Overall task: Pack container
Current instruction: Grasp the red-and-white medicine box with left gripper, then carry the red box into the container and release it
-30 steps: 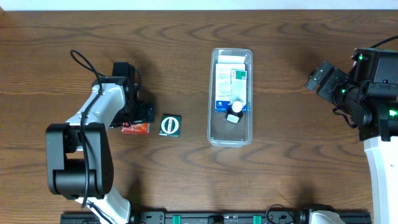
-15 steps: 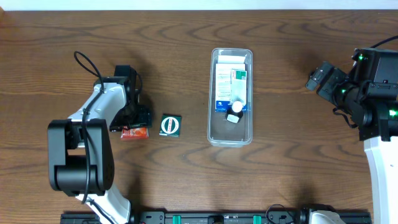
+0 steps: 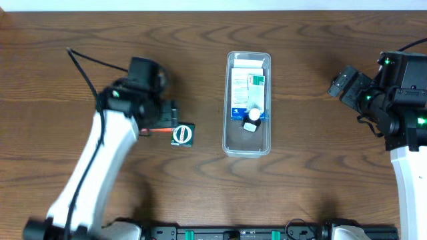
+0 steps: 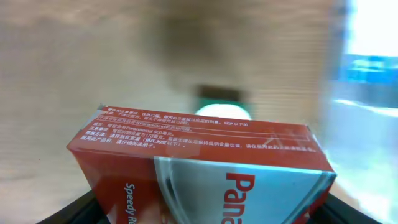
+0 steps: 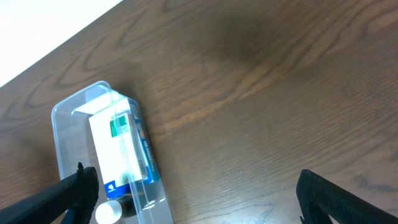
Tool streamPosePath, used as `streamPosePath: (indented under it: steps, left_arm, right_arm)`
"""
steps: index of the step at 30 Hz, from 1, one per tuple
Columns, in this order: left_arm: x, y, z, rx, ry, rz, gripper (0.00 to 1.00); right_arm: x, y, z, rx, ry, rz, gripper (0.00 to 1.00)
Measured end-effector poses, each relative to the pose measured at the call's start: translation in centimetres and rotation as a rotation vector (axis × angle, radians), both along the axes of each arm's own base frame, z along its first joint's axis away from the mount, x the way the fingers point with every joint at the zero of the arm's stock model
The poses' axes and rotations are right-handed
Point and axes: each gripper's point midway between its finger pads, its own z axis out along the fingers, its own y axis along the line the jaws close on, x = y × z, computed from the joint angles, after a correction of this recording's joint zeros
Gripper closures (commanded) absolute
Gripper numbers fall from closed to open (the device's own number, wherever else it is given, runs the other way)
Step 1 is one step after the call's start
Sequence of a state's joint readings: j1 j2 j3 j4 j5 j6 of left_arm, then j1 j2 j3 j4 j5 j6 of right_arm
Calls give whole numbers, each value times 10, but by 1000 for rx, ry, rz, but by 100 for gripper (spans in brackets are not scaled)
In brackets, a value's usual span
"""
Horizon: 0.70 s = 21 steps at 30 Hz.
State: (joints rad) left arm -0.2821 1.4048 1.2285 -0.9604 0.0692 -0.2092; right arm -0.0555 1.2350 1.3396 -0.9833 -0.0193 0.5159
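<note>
The container (image 3: 247, 143) is a long clear bin at the table's middle. It holds a white and green box (image 3: 255, 90), a blue box and a small white-capped bottle (image 3: 251, 125). My left gripper (image 3: 162, 125) is shut on a red box (image 3: 157, 131) and holds it above the table, left of the container. In the left wrist view the red box (image 4: 205, 155) fills the lower frame between my jaws (image 4: 205, 214). A green box with a round white label (image 3: 182, 135) lies just right of it. My right gripper (image 3: 341, 83) is open and empty, far right of the container (image 5: 74, 112).
The green box shows blurred beyond the red box in the left wrist view (image 4: 221, 102). The table's far edge (image 3: 213, 9) runs along the top. A black rail (image 3: 233, 233) lies along the near edge.
My left arm has lifted the red box off the table and carried it right and up, towards the green box. The right arm has not moved.
</note>
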Motion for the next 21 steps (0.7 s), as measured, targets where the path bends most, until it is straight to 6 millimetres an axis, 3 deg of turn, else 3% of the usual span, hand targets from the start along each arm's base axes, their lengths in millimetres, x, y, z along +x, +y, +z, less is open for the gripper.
streamPosePath:
  steps: [5,11,16,21]
  left_arm:
    - [-19,-78,34,-119,-128,-146,26]
    - [-49,-164,49,-237,-198,-307,26]
    - [-56,-187,32,-206,-190,-283,26]
    - [-47,-194,-8,-134,-125,-221,26]
  right_arm:
    - [0,0,0,0,0,0,1]
    - [0,0,0,0,0,0,1]
    - [0,0,0,0,0,0,1]
    - [0,0,0,0,0,0,1]
